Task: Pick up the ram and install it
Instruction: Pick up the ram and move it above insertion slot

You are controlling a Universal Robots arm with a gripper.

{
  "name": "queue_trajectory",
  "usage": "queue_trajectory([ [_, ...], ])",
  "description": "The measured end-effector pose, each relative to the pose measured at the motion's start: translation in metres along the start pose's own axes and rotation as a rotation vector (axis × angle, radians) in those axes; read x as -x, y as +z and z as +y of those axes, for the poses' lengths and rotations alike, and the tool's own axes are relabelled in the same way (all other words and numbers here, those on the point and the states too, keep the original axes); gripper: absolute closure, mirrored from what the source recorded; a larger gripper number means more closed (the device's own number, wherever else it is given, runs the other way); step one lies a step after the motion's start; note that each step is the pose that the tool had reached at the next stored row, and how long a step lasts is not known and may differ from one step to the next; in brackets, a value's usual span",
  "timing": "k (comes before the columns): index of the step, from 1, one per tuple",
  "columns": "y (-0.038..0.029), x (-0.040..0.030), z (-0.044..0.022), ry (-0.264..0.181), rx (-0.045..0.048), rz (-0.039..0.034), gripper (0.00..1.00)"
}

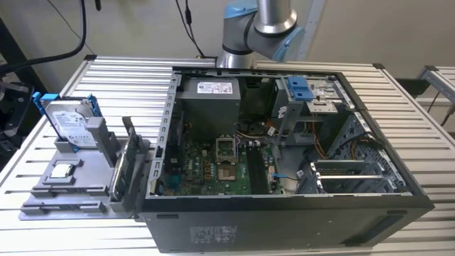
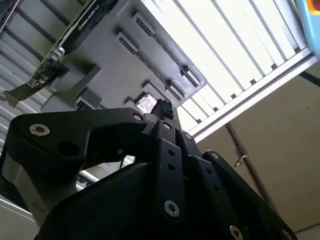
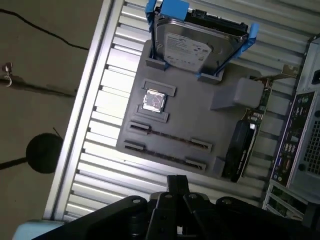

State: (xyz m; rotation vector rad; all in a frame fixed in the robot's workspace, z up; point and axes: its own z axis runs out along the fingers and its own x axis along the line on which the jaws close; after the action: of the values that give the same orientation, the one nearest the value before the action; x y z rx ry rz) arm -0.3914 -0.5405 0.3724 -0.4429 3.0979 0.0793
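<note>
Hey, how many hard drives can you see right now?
1. The hard drive stands upright in its blue bracket on the grey tray, at the exterior view's left of the case. Others may be hidden inside the case.

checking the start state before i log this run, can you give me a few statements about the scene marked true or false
1. The silver hard drive in its blue bracket stands on the grey plastic fixture tray. True.
2. The black computer case is closed. False: its side is open and the green motherboard shows.
3. The long, thin dark ram stick sits in the motherboard. False: it rests on edge in the tray's holders.
4. The small square silver processor chip lies on the tray. True.
5. The black gripper holds the hard drive. False: it is apart from it, near the tray's opposite end.
</note>
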Motion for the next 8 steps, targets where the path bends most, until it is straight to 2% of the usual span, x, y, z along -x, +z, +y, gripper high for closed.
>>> queue_trajectory([
  [8, 0.0000, 0.0000, 0.0000, -0.142, 0.0026, 0.0069, 0.89],
])
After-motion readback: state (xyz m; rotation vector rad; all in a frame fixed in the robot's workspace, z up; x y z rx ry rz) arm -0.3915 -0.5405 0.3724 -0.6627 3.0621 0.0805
